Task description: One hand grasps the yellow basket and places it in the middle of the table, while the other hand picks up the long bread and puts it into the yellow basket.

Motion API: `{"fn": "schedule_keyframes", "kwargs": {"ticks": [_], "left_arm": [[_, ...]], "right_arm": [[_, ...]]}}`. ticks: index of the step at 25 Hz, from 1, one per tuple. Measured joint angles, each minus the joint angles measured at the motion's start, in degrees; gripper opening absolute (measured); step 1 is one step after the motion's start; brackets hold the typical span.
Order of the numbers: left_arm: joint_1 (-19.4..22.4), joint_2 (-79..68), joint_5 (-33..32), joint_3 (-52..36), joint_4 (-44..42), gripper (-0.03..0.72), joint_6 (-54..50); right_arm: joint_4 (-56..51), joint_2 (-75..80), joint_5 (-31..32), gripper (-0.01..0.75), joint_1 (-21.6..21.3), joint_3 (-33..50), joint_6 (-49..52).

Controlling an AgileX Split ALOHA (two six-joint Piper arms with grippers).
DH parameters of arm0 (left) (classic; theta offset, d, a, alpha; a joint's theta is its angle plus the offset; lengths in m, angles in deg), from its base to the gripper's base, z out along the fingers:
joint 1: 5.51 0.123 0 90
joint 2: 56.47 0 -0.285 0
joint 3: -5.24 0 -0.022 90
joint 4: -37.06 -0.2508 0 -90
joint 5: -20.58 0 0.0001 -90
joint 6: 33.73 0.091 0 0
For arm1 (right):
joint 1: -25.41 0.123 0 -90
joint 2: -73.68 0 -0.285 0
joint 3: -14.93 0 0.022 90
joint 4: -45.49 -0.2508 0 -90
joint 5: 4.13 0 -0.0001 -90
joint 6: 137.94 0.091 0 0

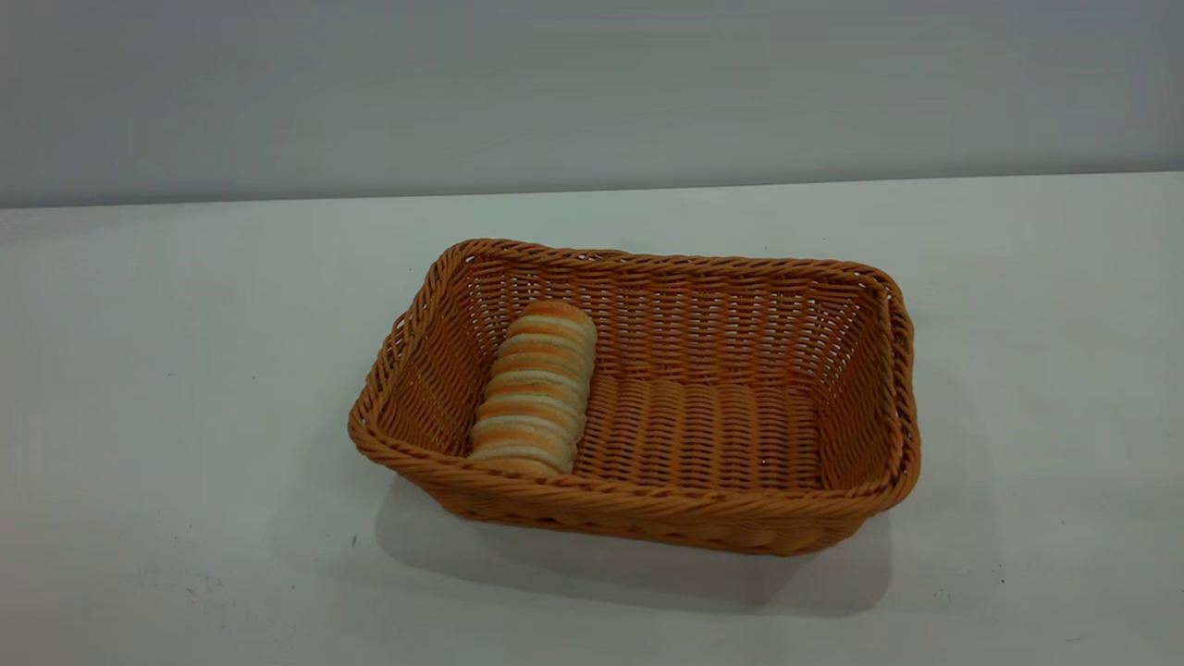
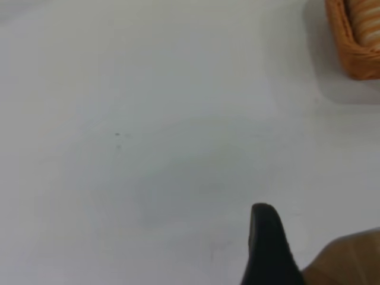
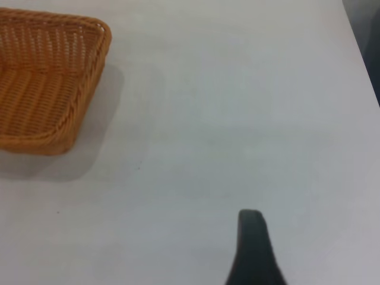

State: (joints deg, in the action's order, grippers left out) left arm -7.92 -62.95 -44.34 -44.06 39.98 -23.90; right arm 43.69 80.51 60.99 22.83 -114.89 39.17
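The yellow basket (image 1: pixel 647 504) stands on the white table (image 1: pixel 185 370), near its middle. The long bread (image 1: pixel 536 388) lies inside it, against the basket's left end, with one end propped up on the far wall. Neither arm shows in the exterior view. The left wrist view shows a corner of the basket (image 2: pixel 356 59) with the bread (image 2: pixel 365 21) in it, far from my left gripper (image 2: pixel 270 249), which is over bare table. The right wrist view shows the basket's other end (image 3: pixel 65 133), apart from my right gripper (image 3: pixel 254 249), also over bare table.
A grey wall (image 1: pixel 592 92) rises behind the table's far edge. The right wrist view shows the table's edge (image 3: pixel 359 53) with a dark drop beyond it. A tan part (image 2: pixel 347 261) of the rig sits beside the left gripper.
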Motion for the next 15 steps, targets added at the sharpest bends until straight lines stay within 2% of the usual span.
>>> {"fn": "schedule_keyframes", "kwargs": {"ticks": [15], "left_arm": [[0.0, 0.0, -0.3, 0.0, 1.4, 0.513, -0.4]], "right_arm": [[0.0, 0.0, 0.0, 0.575, 0.0, 0.0, 0.0]]}}
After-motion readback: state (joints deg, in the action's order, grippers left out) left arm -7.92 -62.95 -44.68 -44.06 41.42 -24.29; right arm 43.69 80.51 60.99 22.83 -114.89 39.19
